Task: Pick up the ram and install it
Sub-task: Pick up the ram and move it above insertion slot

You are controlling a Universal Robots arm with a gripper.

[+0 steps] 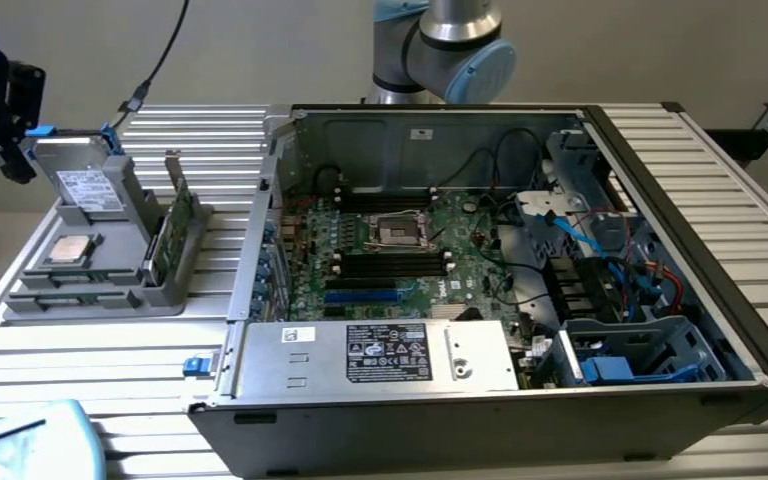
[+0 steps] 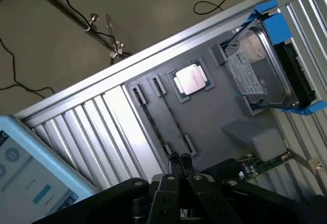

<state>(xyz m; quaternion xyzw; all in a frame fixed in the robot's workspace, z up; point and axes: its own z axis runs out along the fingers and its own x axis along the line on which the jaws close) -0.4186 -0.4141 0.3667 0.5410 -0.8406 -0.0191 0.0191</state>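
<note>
Near the grey tray (image 1: 84, 305), the gripper (image 2: 179, 178) hangs closed and empty. Two ram (image 1: 173, 238) sticks stand on edge along the tray's front, with one processor (image 1: 71, 250) and one hard drive (image 1: 91, 188).

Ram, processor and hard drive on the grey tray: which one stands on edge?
The ram, the two sticks upright along the front of the tray. The silver processor lies flat; the hard drive leans back.
</note>
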